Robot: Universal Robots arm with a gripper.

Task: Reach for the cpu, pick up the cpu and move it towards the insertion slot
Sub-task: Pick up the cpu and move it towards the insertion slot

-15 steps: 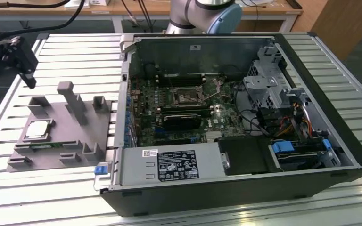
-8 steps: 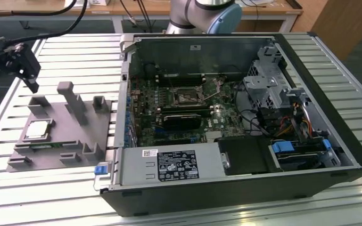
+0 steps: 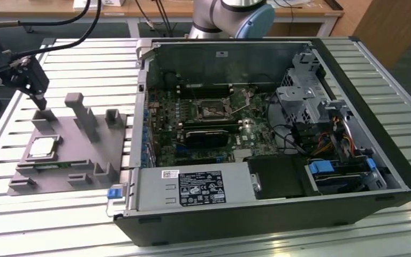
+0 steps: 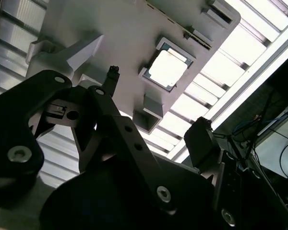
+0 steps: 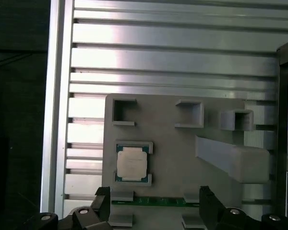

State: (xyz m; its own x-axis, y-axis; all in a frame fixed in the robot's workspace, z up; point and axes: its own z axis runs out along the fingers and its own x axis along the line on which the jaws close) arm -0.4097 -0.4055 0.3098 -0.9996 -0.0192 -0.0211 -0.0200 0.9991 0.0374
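Gripper point(image 5: 154, 192) wide, empty; cpu point(image 3: 43, 146) at its 6 o'clock in exterior view. Coming down off-centre could bump tray point(image 5: 173, 139), tip cpu

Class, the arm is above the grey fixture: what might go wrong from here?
1. The cpu sits in a recess of the grey fixture; the open gripper may catch its raised corners.
2. Tall grey posts stand nearby; a finger could strike one.
3. The case wall stands between fixture and insertion slot; a low carry could hit it.
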